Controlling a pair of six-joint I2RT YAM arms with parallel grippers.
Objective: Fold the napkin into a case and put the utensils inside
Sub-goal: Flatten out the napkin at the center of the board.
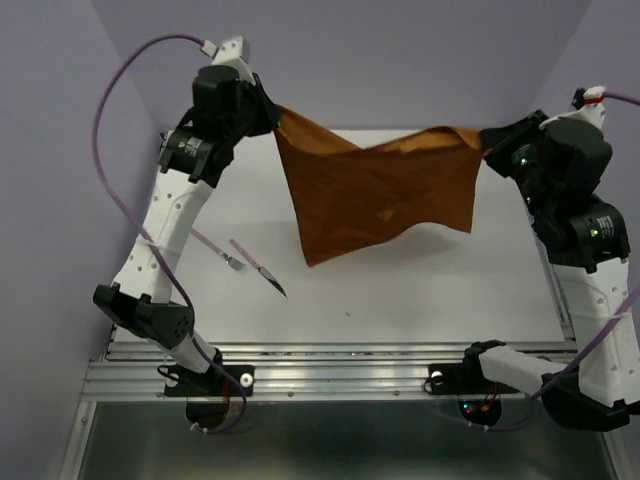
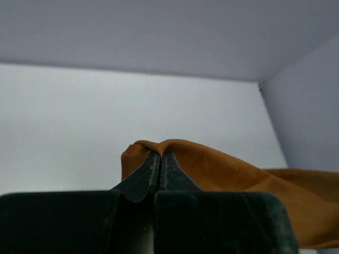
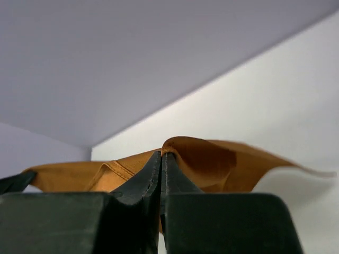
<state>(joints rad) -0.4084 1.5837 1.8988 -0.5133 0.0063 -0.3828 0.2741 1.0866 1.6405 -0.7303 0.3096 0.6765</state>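
The rust-orange napkin (image 1: 375, 190) hangs in the air between both arms, above the white table, sagging in the middle with a corner pointing down. My left gripper (image 1: 274, 113) is shut on its upper left corner; in the left wrist view the gripper (image 2: 160, 153) pinches the cloth (image 2: 222, 166) at the fingertips. My right gripper (image 1: 484, 142) is shut on the upper right corner, and in the right wrist view the gripper (image 3: 161, 154) nips the napkin (image 3: 212, 161). The utensils (image 1: 250, 262), slender silver pieces, one with a dark pointed end, lie on the table at the left front.
The white table (image 1: 420, 290) has a metal rail (image 1: 330, 365) along its near edge. Lilac walls (image 1: 400, 50) close in behind and at both sides. Purple cables (image 1: 110, 170) loop beside the left arm.
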